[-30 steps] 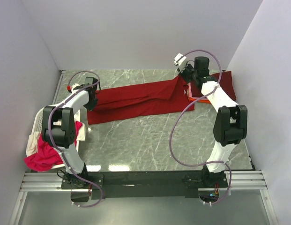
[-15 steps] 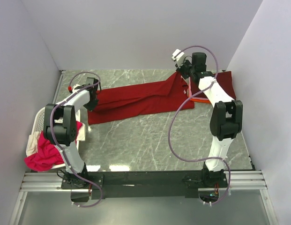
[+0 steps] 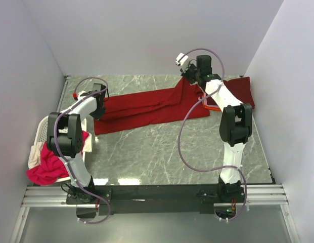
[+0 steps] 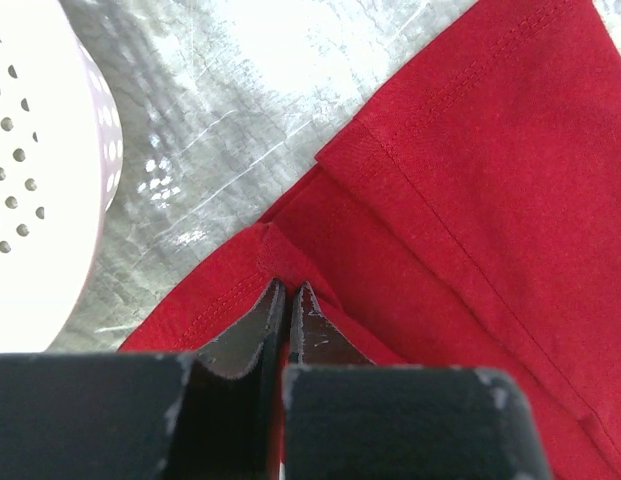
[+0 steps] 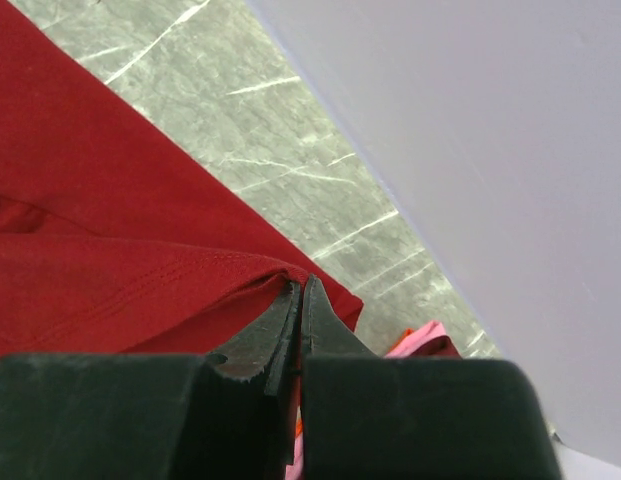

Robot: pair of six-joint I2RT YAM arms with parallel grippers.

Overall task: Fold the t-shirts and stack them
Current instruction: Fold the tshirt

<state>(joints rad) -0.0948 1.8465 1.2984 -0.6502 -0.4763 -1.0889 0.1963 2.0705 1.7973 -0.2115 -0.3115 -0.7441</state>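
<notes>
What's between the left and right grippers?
The dark red t-shirt, stretched from the left gripper to the right gripper, each shut on one end. Top view shows it.

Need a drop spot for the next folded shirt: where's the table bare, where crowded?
Bare: the near half of the table, from the red shirt to the near edge; also a thin strip between that shirt and the back wall. Crowded: basket at the left edge, shirt pile in the far right corner.

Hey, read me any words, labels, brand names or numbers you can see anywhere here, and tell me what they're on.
None: no readable text in any view.
The dark red t-shirt shows plain cloth with no print or tag.
The white basket carries no marking.
</notes>
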